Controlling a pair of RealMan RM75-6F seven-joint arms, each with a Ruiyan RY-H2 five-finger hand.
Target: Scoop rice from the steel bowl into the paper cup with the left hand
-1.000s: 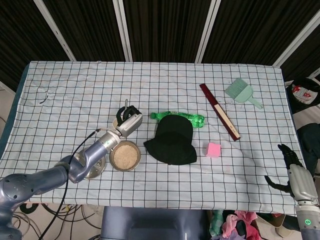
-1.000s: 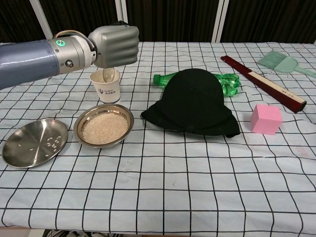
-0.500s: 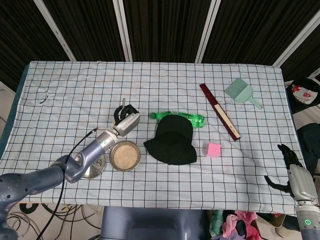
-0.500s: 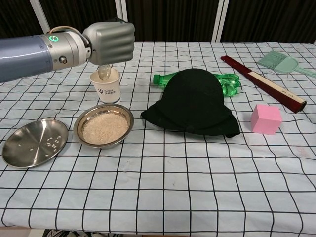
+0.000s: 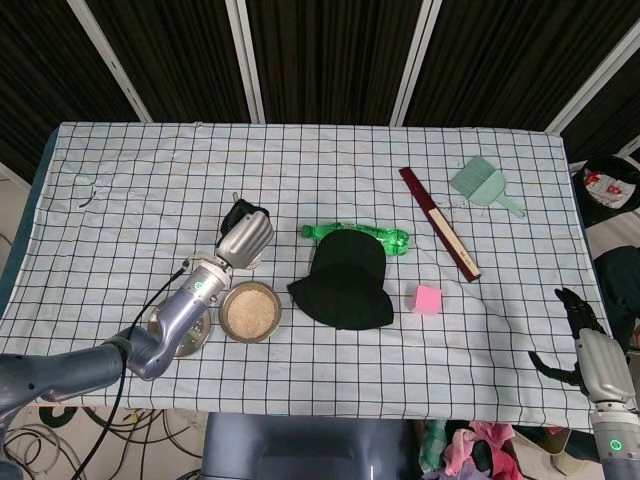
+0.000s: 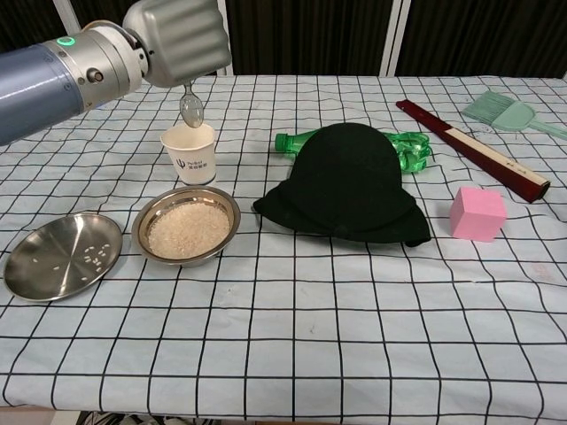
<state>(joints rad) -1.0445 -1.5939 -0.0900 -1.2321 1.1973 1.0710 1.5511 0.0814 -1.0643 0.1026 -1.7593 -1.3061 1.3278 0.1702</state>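
Note:
My left hand [image 6: 182, 40] [image 5: 245, 236] grips a clear plastic spoon [image 6: 191, 106] that hangs bowl-down just above the white paper cup [image 6: 189, 154]. In the head view the hand hides the cup. The steel bowl [image 6: 186, 225] [image 5: 250, 311] full of rice stands in front of the cup, nearer the table's front edge. My right hand [image 5: 583, 342] hangs over the table's right front corner, fingers apart and holding nothing.
A flat steel plate [image 6: 62, 255] with a few rice grains lies left of the bowl. A black hat [image 6: 348, 184] covers part of a green bottle [image 6: 409, 149]. A pink cube [image 6: 477, 213], a dark red stick [image 6: 470, 148] and a green brush [image 6: 507, 113] lie to the right.
My left hand has risen and lifted the spoon out of the cup's mouth; it now hangs above the rim. The right hand has not moved.

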